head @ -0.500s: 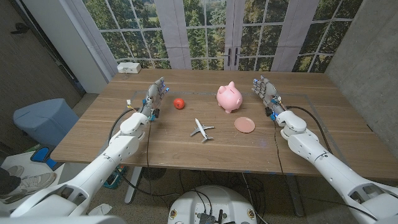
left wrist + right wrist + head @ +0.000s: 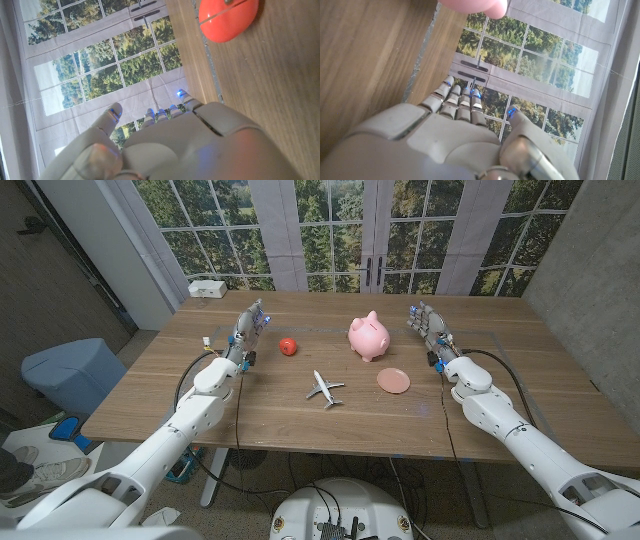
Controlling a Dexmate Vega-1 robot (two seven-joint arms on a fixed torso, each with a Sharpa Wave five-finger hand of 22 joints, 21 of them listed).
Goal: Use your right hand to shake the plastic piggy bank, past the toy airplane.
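I read this as a lab or test room. A bare wooden table (image 2: pixel 300 415) stands against concrete walls (image 2: pixel 590 260). Printed forest-window backdrop (image 2: pixel 330 230) hangs behind it.

Pale grey arms, black cables, blue-lit fingers (image 2: pixel 512 112)

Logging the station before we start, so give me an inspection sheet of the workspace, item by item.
Surface: wooden table, bare wood, no spills seen.
Job's things: pink piggy bank upright, untouched; toy airplane nearer the robot than it.
Clutter: red ball; pink dish; white box at the far left corner.
Hands: left hand open, holding nothing; right hand open, apart from the piggy bank.
Cables: black cables along both forearms.
Surroundings: curtained window with trees behind; blue bin on the floor at the left.
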